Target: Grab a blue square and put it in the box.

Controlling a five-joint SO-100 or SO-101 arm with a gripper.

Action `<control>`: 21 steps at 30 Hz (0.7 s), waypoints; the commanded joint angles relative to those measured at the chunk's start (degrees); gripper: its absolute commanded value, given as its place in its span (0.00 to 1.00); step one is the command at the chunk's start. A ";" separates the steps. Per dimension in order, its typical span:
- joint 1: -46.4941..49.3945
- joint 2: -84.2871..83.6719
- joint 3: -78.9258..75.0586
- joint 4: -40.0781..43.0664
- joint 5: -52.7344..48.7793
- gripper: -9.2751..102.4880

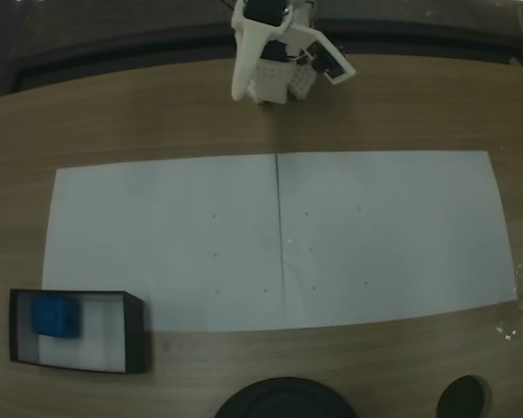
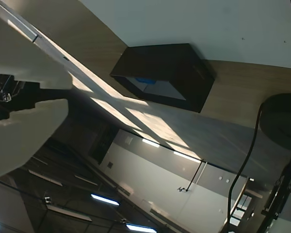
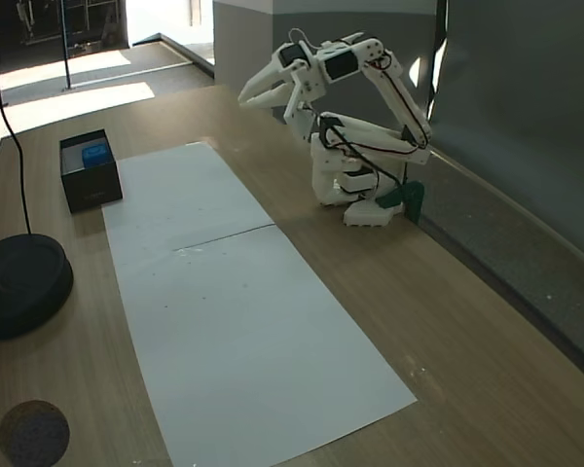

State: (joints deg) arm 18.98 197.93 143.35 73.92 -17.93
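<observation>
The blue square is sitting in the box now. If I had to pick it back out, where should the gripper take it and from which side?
Judging from a fixed view, come straight down from above: the blue square lies flat on the floor of the box, in its left end near the walls. Probably pinch the two faces across the box's short width, since the left wall seems to crowd one finger. The gripper is folded back by the base.

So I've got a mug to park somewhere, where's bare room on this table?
The white paper sheets are bare except for the corner under the box. The wood strip between them and the arm's base is free too. It is crowded at the box, which holds the blue square, and by the round black base.
</observation>
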 commanded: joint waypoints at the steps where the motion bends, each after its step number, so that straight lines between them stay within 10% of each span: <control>1: -0.18 1.23 4.83 -6.24 0.26 0.08; 11: -11.07 1.23 31.29 -15.91 3.52 0.08; 21: -11.43 1.14 29.97 -5.27 16.35 0.08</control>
State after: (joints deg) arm 8.35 197.93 176.92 66.45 -1.93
